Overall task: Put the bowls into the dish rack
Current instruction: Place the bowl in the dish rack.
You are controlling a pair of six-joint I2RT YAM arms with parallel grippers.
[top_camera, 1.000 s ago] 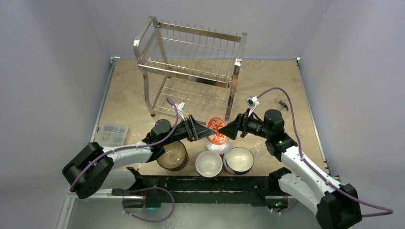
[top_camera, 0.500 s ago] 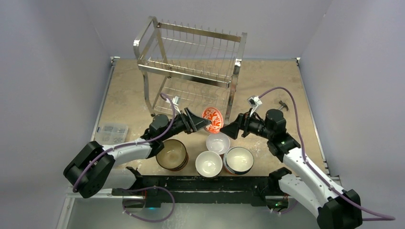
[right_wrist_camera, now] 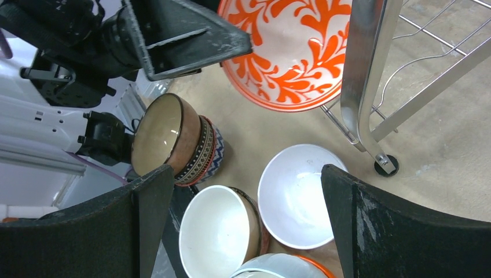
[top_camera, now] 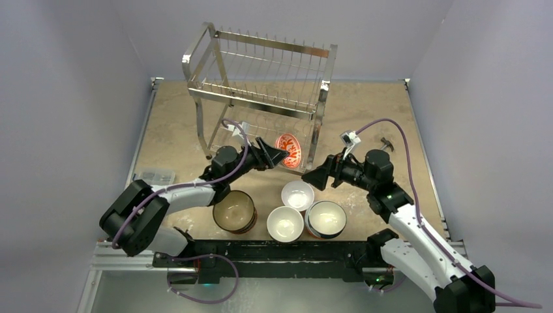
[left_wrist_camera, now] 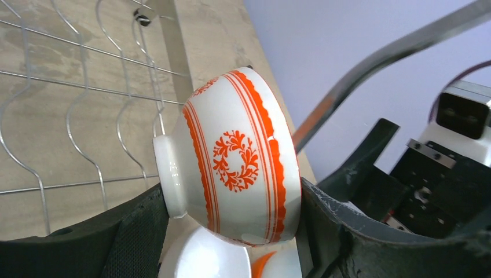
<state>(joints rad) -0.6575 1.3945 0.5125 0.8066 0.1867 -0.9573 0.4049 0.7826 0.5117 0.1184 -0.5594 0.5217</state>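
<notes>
Orange-patterned bowl (top_camera: 291, 151) clamped in the left gripper (top_camera: 279, 156), at the lower tier of the dish rack (top_camera: 261, 98).
Beside this hand the right gripper (top_camera: 312, 177) hovers, jaws wide apart, empty; nearer its base, other bowls (top_camera: 285, 223) sit on the table (top_camera: 365, 117).

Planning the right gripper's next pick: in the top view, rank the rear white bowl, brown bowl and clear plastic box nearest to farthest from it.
1. rear white bowl, just beside the right gripper.
2. brown bowl, front left.
3. clear plastic box, far left edge.
</notes>
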